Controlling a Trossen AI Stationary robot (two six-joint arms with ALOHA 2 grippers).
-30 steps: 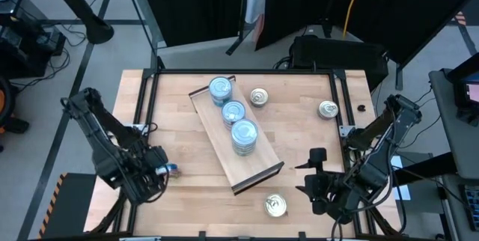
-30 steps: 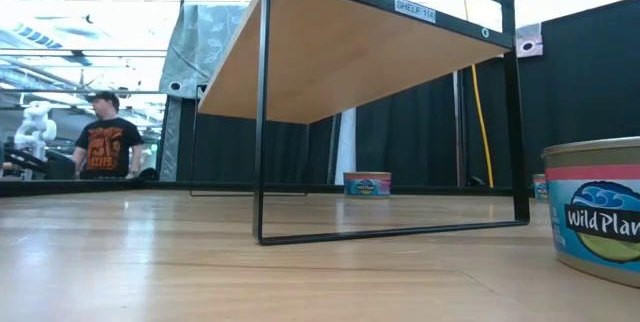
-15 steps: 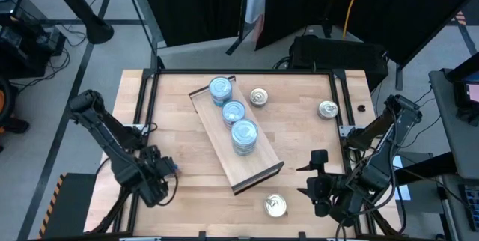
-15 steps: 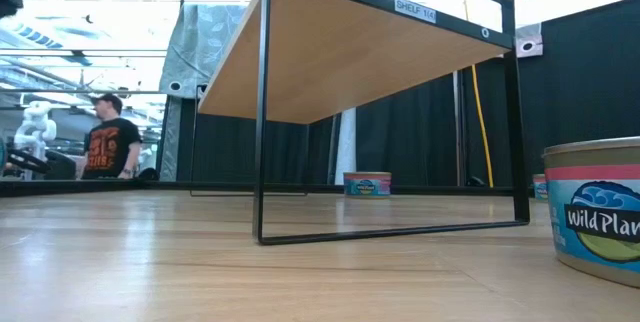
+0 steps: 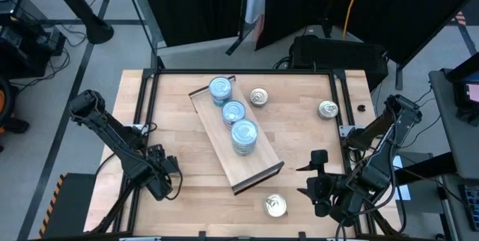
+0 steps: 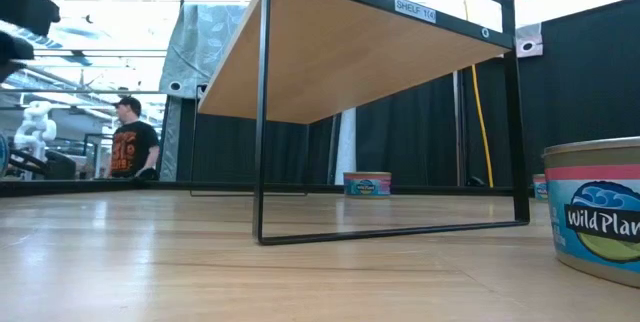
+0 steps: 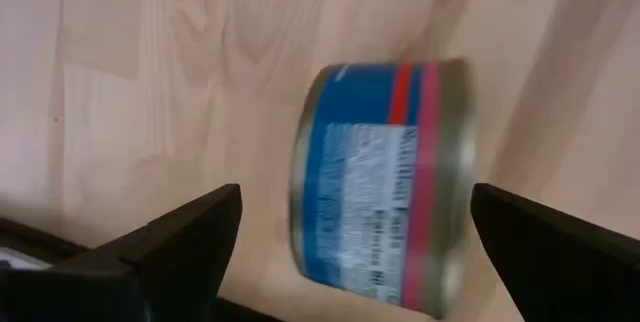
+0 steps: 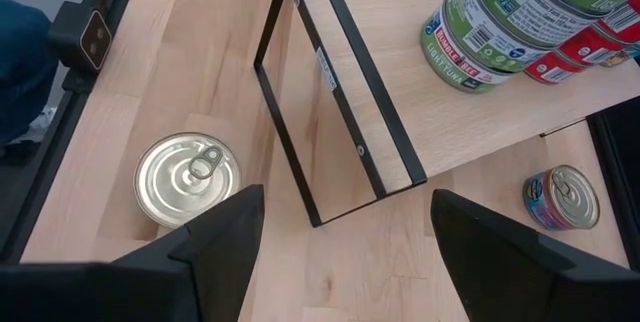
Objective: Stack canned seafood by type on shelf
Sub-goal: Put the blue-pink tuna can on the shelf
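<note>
The shelf (image 5: 238, 145) is a long light-wood board on a thin black frame, lying diagonally across the middle of the counter, with dark lips at its short ends. Three stacks of tins with light-blue tops (image 5: 233, 112) stand in a row along its far half; the near half is bare. From the right wrist view the nearest stack (image 8: 505, 12) shows green-labelled tins with red-labelled ones beside them. Loose tins with silvery pull-tab tops stand upright on the counter: one just beside the shelf's far end (image 5: 259, 96), one near the right edge (image 5: 328, 109), one off the shelf's near end (image 5: 275, 206). A blue-and-red labelled tin (image 7: 380, 182) lies near the counter's left edge.
</note>
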